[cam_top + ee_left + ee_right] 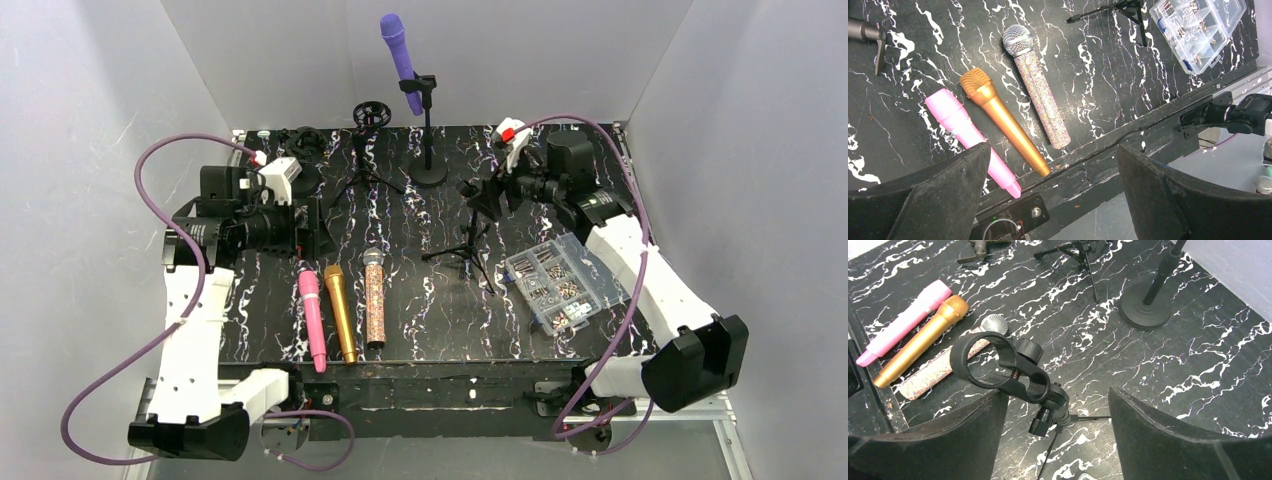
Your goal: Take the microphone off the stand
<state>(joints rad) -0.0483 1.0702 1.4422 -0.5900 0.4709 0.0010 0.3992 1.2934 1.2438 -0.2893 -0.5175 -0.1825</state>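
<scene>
Four microphones: one purple mic (pixel 397 50) far beyond all fingers; pink mic (pixel 968 135), gold mic (pixel 1003 125) and glittery mic (pixel 1040 95) just ahead of the left fingers (pixel 923 200). Four stands: two round-based stands (pixel 429 172), one far tripod (pixel 363 160), one near tripod (pixel 1023 380) at the right fingers (pixel 1173 440). One parts box (pixel 560 285).

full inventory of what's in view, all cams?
purple microphone: 1, purple, clipped in round-base stand, back centre
round-base stands: 2, black, back centre and back left
pink microphone: 1, pink, lying front left
gold microphone: 1, gold, beside the pink one
glitter microphone: 1, silvery, beside the gold one
tripod stands: 2, black, clips empty; back left, centre right
parts box: 1, clear, front right
table: 1, black, white veins
left end effector: 1, black, open, over the loose microphones
right end effector: 1, black, open, at the centre-right tripod's clip
</scene>
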